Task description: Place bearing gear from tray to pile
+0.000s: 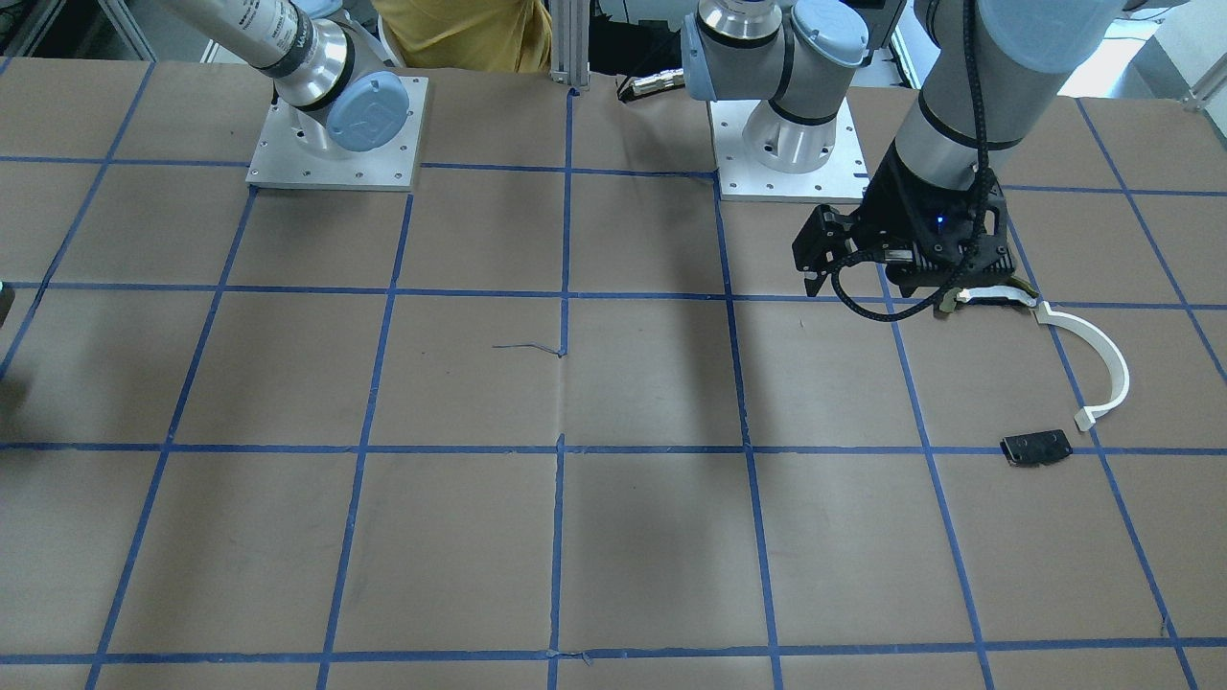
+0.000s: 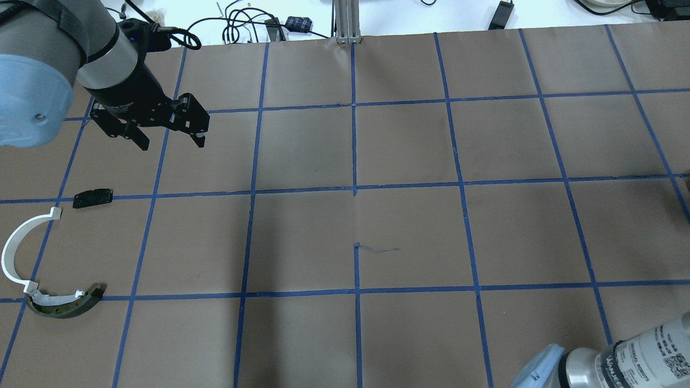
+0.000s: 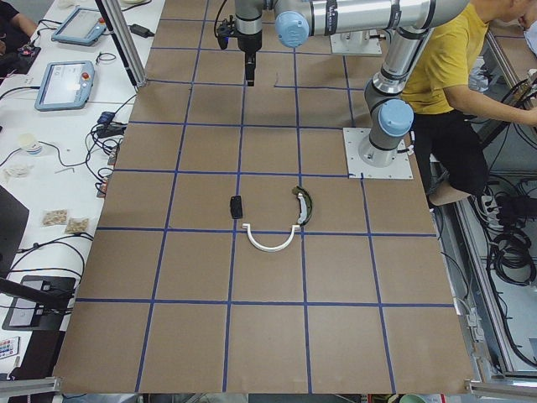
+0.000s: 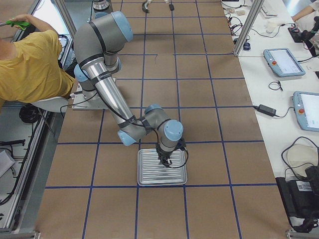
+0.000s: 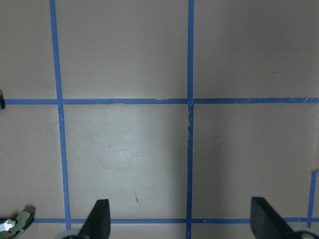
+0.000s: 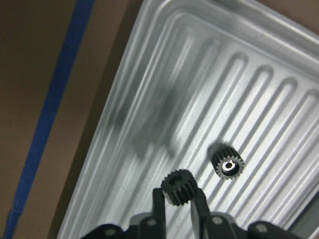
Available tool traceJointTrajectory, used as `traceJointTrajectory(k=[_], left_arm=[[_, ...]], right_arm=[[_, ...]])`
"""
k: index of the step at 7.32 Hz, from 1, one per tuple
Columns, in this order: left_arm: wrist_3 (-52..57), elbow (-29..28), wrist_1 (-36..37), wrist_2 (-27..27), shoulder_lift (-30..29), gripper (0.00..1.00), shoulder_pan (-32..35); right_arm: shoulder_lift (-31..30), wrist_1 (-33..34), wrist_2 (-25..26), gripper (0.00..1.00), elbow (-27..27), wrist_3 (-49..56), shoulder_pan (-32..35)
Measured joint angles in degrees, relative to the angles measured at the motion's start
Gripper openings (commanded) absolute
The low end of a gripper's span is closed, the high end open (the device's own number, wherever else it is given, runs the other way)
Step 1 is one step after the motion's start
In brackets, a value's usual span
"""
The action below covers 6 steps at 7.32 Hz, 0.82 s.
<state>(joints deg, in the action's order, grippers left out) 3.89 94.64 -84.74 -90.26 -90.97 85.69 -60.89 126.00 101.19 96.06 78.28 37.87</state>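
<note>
My right gripper (image 6: 178,199) is shut on a small black gear (image 6: 178,186), held just over the ribbed silver tray (image 6: 149,89). A second black gear (image 6: 227,163) with a bright centre lies on the tray beside it. The exterior right view shows this gripper (image 4: 164,162) over the tray (image 4: 149,177). The pile lies at the robot's left: a white plastic arc (image 2: 13,253), a dark metal shoe-like piece (image 2: 67,304) and a small black plate (image 2: 92,198). My left gripper (image 2: 172,141) is open and empty, hovering beyond the pile over bare paper (image 5: 180,214).
The table is covered in brown paper with a blue tape grid (image 2: 354,188). A person in a yellow shirt (image 4: 30,64) sits behind the robot bases. Tablets and cables (image 4: 284,59) lie on the white bench beyond the table's far edge.
</note>
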Motion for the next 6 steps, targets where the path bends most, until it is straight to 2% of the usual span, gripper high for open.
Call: traceJointTrajectory(k=[3, 5, 6], left_arm=[[0.06, -0.01, 0.01, 0.0, 0.03, 1.0, 0.0], [0.06, -0.03, 0.01, 0.0, 0.03, 1.0, 0.0], [0.06, -0.05, 0.01, 0.0, 0.04, 1.0, -0.02]], right_arm=[[-6.79, -8.74, -0.21, 0.0, 0.1, -16.2, 12.46], [-10.87, -12.65, -0.41, 0.0, 1.78, -34.98, 26.43], [-12.57, -12.86, -1.27, 0.0, 4.48, -44.49, 34.73]])
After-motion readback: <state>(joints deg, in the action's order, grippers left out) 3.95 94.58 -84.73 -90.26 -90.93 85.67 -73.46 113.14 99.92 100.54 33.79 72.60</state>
